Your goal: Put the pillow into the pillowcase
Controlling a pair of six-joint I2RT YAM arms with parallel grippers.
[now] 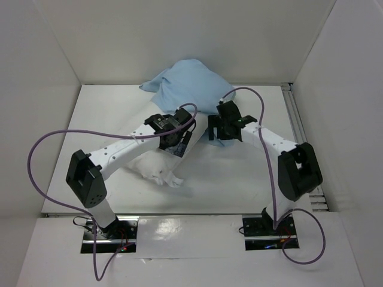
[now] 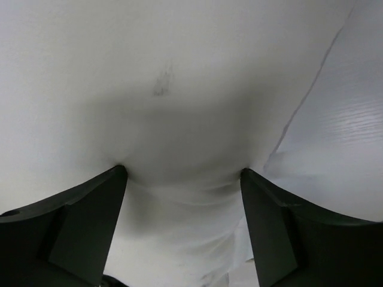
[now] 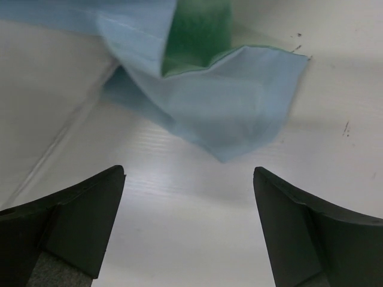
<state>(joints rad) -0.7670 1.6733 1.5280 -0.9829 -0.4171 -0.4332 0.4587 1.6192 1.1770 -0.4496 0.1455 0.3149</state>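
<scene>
The white pillow [image 1: 149, 162] lies mid-table under my left arm; its far end runs toward the light blue pillowcase [image 1: 188, 84], which is humped up at the back centre. My left gripper [image 1: 176, 142] is open. In the left wrist view its fingertips [image 2: 119, 174] press wide apart into the pillow's white fabric [image 2: 179, 89]. My right gripper [image 1: 216, 128] is open and empty, just above the table. In the right wrist view a flat blue corner of the pillowcase [image 3: 233, 101], with its sea-green face [image 3: 197, 30] showing, lies ahead of the right gripper [image 3: 188, 173], not touching it.
White walls enclose the table on the left, back and right. A metal rail [image 1: 302, 128] runs along the right edge. Purple cables loop over both arms. Bare white table [image 1: 239, 179] lies in front of the pillow.
</scene>
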